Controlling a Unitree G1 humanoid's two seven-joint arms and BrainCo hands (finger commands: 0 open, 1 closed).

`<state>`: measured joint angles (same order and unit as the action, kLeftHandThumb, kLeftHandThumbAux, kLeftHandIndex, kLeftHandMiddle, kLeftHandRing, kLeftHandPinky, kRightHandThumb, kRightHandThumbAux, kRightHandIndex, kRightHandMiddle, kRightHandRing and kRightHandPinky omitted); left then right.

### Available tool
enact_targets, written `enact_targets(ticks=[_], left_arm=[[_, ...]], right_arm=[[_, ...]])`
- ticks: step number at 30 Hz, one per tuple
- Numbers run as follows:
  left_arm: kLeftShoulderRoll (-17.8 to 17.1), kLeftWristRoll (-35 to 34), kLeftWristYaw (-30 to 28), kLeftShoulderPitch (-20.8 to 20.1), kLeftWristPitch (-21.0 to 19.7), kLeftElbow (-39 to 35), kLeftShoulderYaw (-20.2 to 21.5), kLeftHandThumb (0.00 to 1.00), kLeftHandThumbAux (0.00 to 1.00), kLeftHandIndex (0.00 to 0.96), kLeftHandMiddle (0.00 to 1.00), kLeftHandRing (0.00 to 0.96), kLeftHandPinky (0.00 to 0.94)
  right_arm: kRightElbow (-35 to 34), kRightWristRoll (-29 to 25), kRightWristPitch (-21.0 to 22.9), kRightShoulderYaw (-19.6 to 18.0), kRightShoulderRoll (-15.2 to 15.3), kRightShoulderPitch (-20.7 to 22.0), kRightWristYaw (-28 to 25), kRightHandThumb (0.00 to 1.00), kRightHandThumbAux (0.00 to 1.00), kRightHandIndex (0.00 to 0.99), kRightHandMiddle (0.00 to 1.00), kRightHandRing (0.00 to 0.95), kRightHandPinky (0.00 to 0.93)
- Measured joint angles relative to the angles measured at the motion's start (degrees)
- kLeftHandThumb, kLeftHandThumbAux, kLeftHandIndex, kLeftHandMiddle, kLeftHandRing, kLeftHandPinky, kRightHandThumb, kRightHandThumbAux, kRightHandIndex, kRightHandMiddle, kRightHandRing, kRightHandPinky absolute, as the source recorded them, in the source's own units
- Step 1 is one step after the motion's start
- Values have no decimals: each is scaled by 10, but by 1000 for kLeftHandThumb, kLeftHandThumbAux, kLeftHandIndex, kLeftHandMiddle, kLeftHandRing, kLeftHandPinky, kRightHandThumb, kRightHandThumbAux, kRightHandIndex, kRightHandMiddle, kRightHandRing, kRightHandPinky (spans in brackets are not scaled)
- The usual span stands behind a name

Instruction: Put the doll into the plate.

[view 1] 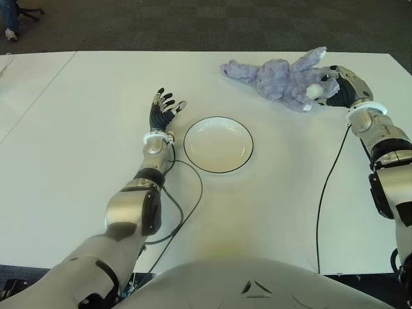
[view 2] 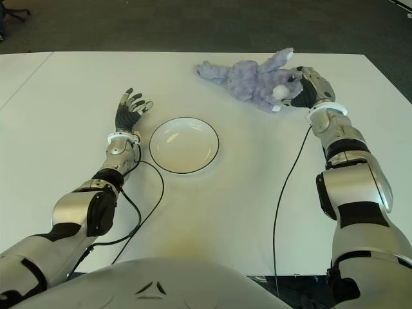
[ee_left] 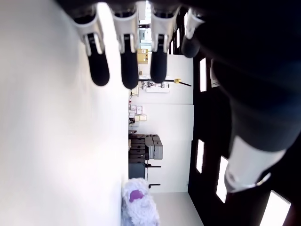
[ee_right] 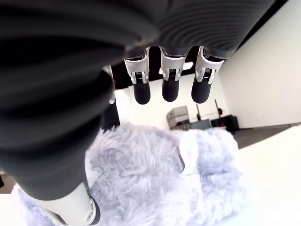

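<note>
The right arm reaches far forward and to the right across the white table [view 1: 77,148], its forearm angled inward so that the right hand [view 1: 339,85] sits against the right end of the doll [view 1: 283,78]. The doll, a lavender plush animal with a white patch, lies on its side on the far part of the table, well apart from the plate [view 1: 218,144] and beyond it to the right. In the right wrist view the fingers [ee_right: 170,89] extend straight over the plush, their tips clear of the fur, and the thumb hangs low beside it; the hand is spread and grips nothing, though the palm is close above the doll.

The left arm stretches forward, forearm low over the table, with the left hand [view 1: 163,111] just to the left of the plate's rim. Its fingers are fanned and relaxed, holding nothing. A black cable [view 1: 187,212] loops from the left forearm across the table.

The plate is white with a dark rim and stands near the table's middle with nothing in it.

The left wrist view adds what the eye views lack: the doll seen from low along the tabletop, and a room behind it with shelving and boxes. The left eye view shows a chair base [view 1: 29,11] and a person's foot [view 1: 11,32] at the far left corner.
</note>
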<state>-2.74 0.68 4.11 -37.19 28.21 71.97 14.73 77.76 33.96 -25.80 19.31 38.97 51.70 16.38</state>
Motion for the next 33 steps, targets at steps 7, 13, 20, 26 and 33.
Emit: enact_targets(ticks=[7, 13, 20, 26, 33], left_arm=[[0, 0, 0, 0, 0, 0, -1, 20, 736, 49, 185, 210, 222], [0, 3, 0, 0, 0, 0, -2, 18, 725, 42, 187, 214, 225], [0, 3, 0, -1, 0, 0, -1, 24, 721, 36, 175, 198, 207], [1, 3, 0, 0, 0, 0, -1, 18, 728, 42, 177, 197, 209], [1, 3, 0, 0, 0, 0, -1, 23, 734, 49, 177, 201, 221]], right_arm=[[1, -16, 7, -19, -7, -1, -11, 241, 781, 278, 24, 0, 0], [1, -24, 7, -27, -11, -4, -13, 236, 770, 274, 19, 0, 0], [1, -31, 7, -38, -14, -14, -15, 236, 767, 275, 24, 0, 0], [1, -39, 7, -47, -18, -19, -19, 224, 765, 279, 35, 0, 15], [1, -39, 8, -47, -22, -22, -16, 213, 769, 276, 43, 1, 20]])
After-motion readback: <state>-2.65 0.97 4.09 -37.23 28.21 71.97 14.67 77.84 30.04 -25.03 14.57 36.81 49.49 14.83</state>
